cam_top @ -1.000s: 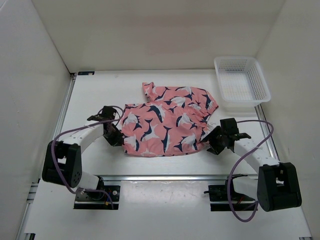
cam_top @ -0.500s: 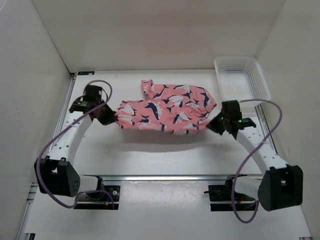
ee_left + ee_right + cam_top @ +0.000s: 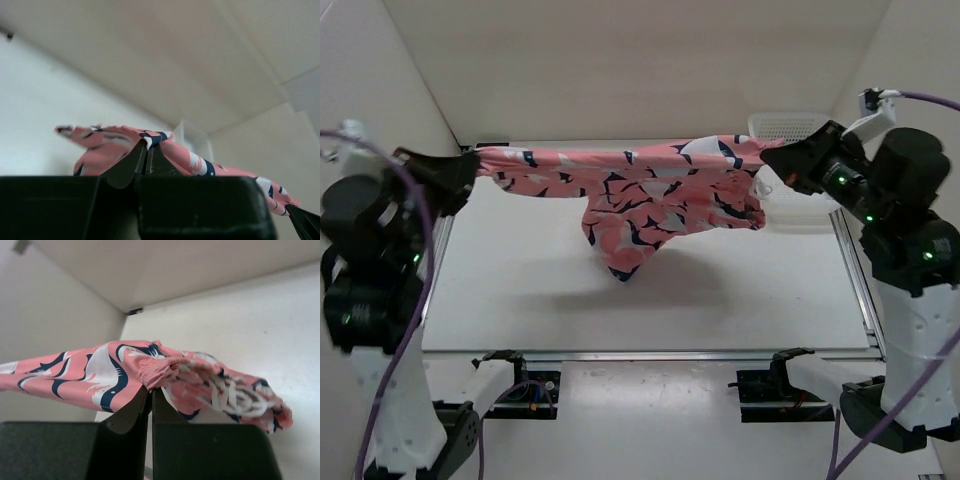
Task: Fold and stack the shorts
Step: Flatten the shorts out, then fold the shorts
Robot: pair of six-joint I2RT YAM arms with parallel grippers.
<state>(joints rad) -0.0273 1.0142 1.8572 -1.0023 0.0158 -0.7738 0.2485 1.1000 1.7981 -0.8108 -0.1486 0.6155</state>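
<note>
The salmon-pink shorts (image 3: 650, 190) with navy-and-white shark shapes hang stretched in the air between both arms, high above the table, their middle sagging down to a point. My left gripper (image 3: 472, 164) is shut on the left end of the shorts (image 3: 165, 145); its fingers pinch a fold of cloth. At the other end my right gripper (image 3: 770, 157) is shut on the gathered waistband of the shorts (image 3: 165, 370), with white drawstring loops bunched beside it.
The white mesh basket (image 3: 782, 124) stands at the back right, mostly hidden behind the right arm and the cloth. The white table (image 3: 520, 290) lies below, with walls on the left, back and right.
Both arms have risen from the table and spread apart, lifting the shorts off the surface and stretching them out. The right gripper closed on the waistband early in that second.
</note>
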